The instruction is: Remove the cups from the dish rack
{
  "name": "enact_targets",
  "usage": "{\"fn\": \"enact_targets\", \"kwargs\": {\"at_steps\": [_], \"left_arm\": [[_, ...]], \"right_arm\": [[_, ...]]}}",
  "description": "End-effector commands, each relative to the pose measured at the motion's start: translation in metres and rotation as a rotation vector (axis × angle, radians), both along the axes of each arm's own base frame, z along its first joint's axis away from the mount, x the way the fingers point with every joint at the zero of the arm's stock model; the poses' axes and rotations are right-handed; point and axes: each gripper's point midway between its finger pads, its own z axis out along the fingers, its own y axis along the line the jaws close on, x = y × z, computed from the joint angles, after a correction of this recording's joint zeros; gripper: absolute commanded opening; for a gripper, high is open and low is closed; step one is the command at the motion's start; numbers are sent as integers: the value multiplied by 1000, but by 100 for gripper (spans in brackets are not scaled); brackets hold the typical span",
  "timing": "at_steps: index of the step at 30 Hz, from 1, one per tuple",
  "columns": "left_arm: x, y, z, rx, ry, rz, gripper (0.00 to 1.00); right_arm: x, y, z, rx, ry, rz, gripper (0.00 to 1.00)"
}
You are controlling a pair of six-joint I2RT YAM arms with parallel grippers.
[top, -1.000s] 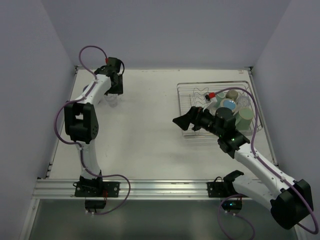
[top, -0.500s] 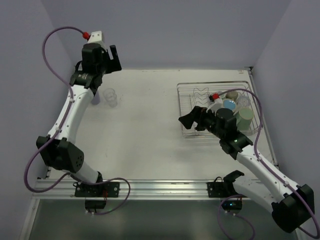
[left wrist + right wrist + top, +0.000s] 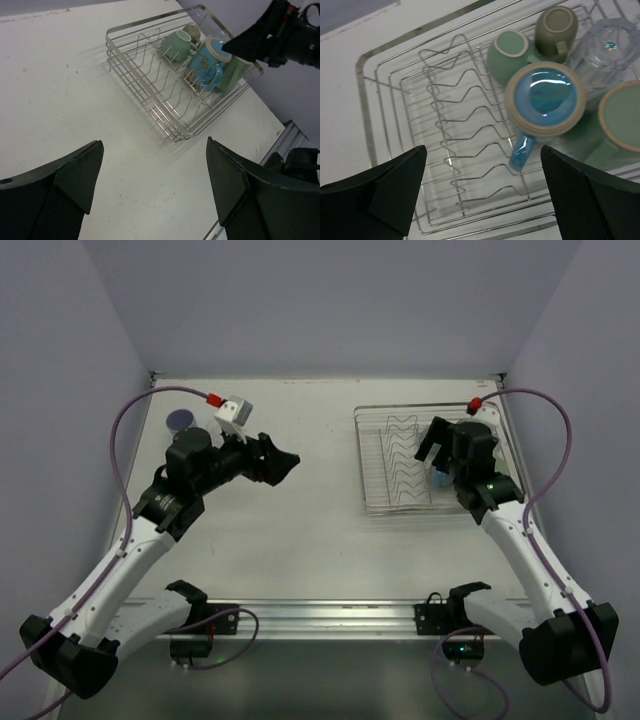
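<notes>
Five assorted cups (image 3: 544, 97) huddle in the wire dish rack (image 3: 367, 120); left claw (image 3: 154, 150), right claw (image 3: 482, 150) spread.

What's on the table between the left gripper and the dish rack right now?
Nothing: the left wrist view shows only bare white table between the open left gripper and the dish rack.

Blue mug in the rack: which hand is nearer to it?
Right. The right hand hovers directly above the blue mug in the dish rack; the left hand is over the table, well off to the rack's left.
</notes>
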Motion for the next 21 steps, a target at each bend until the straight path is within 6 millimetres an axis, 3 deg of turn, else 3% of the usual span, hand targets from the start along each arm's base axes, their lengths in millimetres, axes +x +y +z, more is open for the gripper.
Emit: {"fn": "enact_targets", "kwargs": {"at_steps": [1, 2, 3, 6, 10, 16, 21], "left_arm": [[-33, 15, 28, -15, -145, -33, 90], [-32, 23, 28, -10, -157, 12, 91], [-35, 25, 25, -12, -166, 17, 91], [-39, 30, 15, -6, -198, 30, 91], [-38, 24, -6, 56, -167, 27, 91], [-43, 19, -7, 70, -173, 6, 91], [-43, 16, -9, 72, -164, -7, 91]], "right_arm": [[10, -41, 11, -95, 24, -130, 99], [16, -43, 3, -110, 59, -128, 99], [22, -42, 9, -112, 55, -126, 99], [31, -51, 5, -153, 103, -144, 99], [39, -59, -6, -147, 157, -134, 99], [44, -75, -29, -183, 250, -166, 99], [46, -68, -43, -141, 281, -111, 99]]}}
